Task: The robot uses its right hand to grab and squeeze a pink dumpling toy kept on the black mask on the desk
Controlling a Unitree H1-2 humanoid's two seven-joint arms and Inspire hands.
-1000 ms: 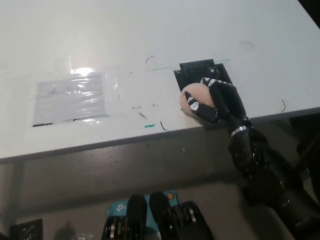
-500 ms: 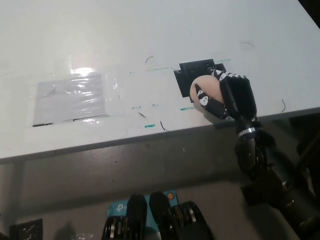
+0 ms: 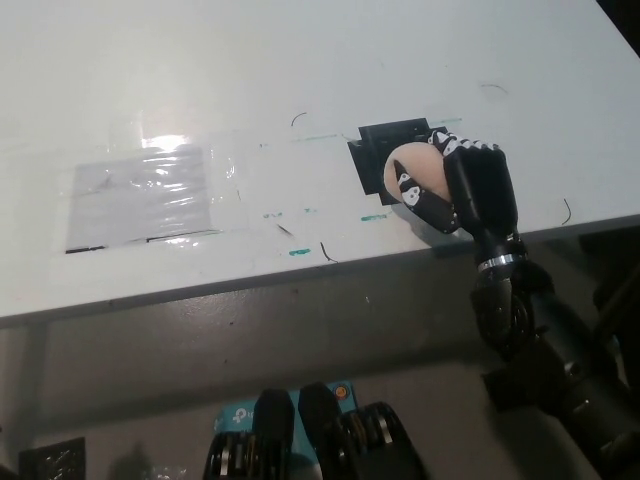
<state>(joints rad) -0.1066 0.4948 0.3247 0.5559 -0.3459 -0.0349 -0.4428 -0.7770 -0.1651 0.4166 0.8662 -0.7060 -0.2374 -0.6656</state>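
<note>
Right hand [image 3: 462, 190]: I am gripping the toy [image 3: 420, 170], fingers [image 3: 418, 200] wrapping it | toy: sitting over the mask [image 3: 385, 140] near the table [image 3: 300, 70] edge.

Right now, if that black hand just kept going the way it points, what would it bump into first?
Nothing new: the right hand is already shut on the pink dumpling toy. Beyond it lies the black mask, then bare white desk; depth is uncertain.
</note>
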